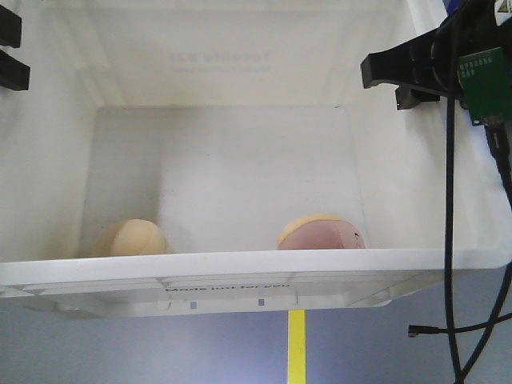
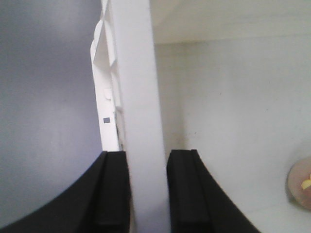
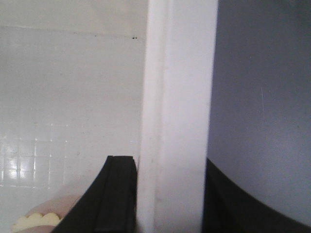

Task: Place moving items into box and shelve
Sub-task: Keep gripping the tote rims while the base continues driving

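Exterior front-facing view: 2 moving items, cream bun [image 1: 132, 238] and pink-brown ball [image 1: 324, 234], lie inside the white tote [image 1: 240, 264] (loading appears done). Left hand [image 2: 148, 189] and right hand [image 3: 170, 194] each clamp 1 side wall; shelving apparently remains.

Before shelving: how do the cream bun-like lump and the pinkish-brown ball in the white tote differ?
Colour: the pale cream-yellow bun-like lump is one even tone; the pinkish-brown ball has a yellow scalloped rim on top. Place: the lump lies left in the front view, the ball right of centre. The ball shows in both wrist views, the lump in neither. Both sit on the floor of the white plastic tote, by its near wall.
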